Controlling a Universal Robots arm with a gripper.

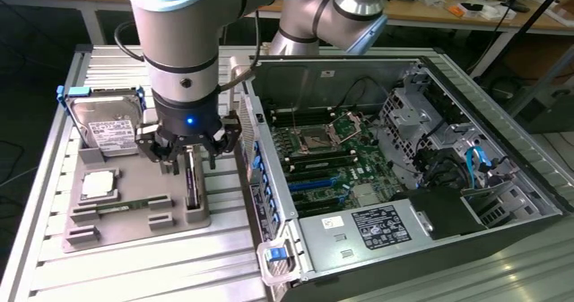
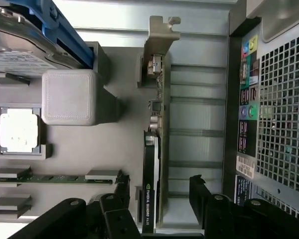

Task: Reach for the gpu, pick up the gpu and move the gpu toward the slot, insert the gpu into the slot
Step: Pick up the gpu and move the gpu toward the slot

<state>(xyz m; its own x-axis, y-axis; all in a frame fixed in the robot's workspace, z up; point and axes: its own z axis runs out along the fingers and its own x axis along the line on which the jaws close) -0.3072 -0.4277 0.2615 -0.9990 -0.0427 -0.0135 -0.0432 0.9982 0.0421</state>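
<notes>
Gpu (image 2: 150, 169) — edge-on in grey tray (image 1: 134, 177)

Slatted metal table (image 1: 134, 275), two loads on it.
A grey holder tray (image 1: 134, 181) sits flat toward the exterior view's left; just beside it, on the right, an opened computer case (image 1: 314, 80) lies on its side.

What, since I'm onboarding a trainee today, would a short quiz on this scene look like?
1. True or false: the pincer is shut on the gpu.
2. In the gray holder tray the gpu is: A upright on edge; B lying flat; C leaning over.
3. What lies in the tray's square pocket?
Key: 1 false, its jaws stand open either side of the card; 2 A; 3 the processor.
</notes>
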